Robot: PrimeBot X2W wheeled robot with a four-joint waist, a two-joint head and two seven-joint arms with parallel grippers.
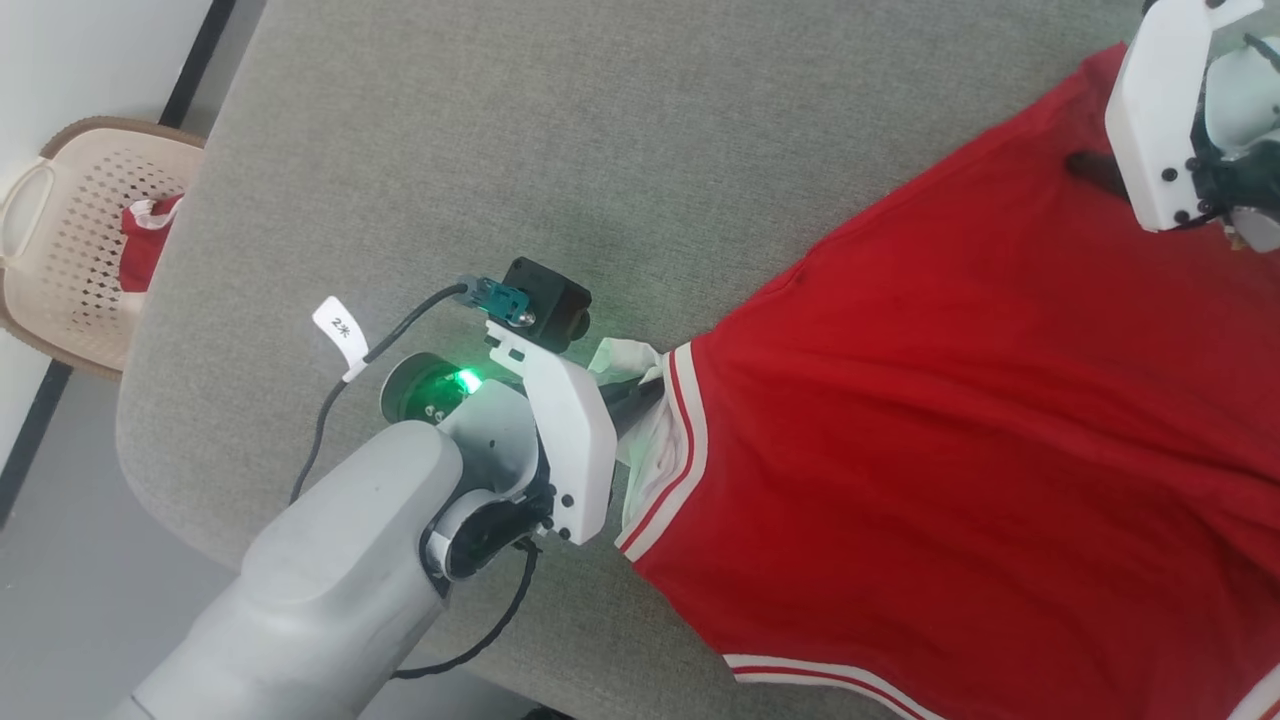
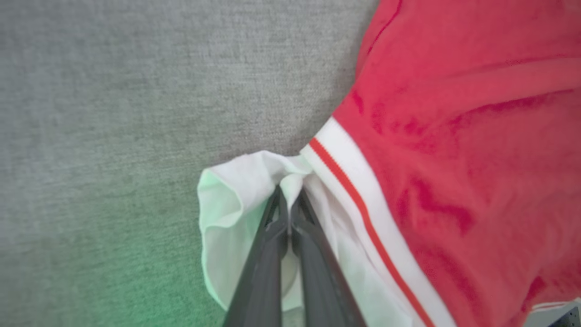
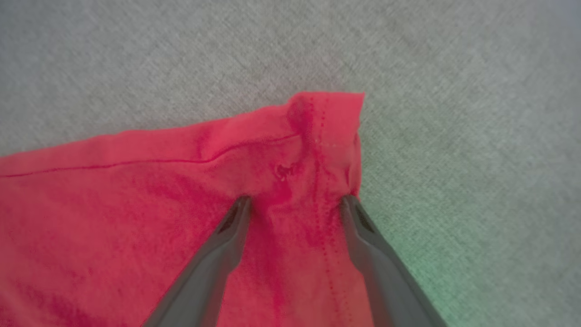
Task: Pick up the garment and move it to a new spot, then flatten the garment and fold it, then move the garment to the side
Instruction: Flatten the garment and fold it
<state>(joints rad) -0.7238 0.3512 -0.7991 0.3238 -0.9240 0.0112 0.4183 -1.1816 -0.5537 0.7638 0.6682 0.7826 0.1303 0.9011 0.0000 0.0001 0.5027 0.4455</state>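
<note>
The garment [image 1: 950,400] lay spread across the grey bench [image 1: 500,150], its red body running from the middle of the head view to the right edge, with one white sleeve [image 2: 236,204] bunched at its left end. The left pincer [image 2: 288,195] was clenched on that sleeve, just beside the striped trim [image 2: 358,181]. The right pincer [image 3: 295,200] stood released, its two fingers spread wide. Their tips sat on or just above the red cloth, either side of a stitched seam near the hem corner [image 3: 327,113], gripping nothing. The cloth looked thin, light, limp and a little stretchy, so it would likely sag and drag rather than hold its shape. The doubled hem corner and the ribbed trim seemed the firmest places to pinch, taking both layers so that neither slipped.
</note>
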